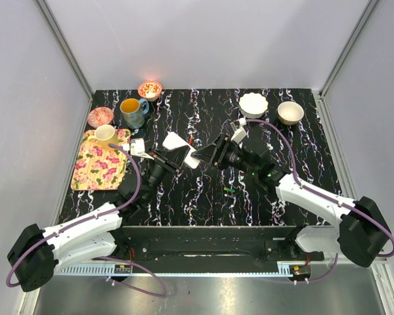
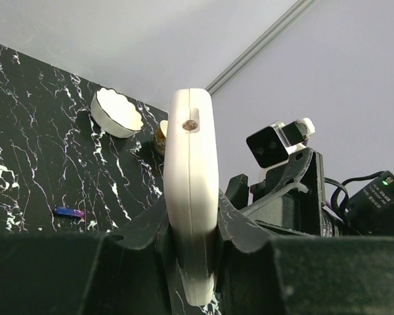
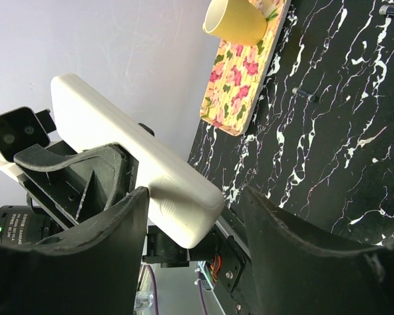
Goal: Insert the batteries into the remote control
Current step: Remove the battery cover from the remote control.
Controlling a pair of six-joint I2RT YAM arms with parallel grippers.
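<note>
My left claw (image 2: 192, 226) clamps the remote control (image 2: 190, 164) edge-up, so my right claw (image 3: 196, 195), jaws apart, can straddle its end.

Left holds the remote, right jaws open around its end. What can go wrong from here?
1. The left gripper pinches the remote control edge-on, off the table; an off-centre squeeze by the right gripper may twist it loose.
2. The two grippers sit very close, so fingers may collide.
</note>
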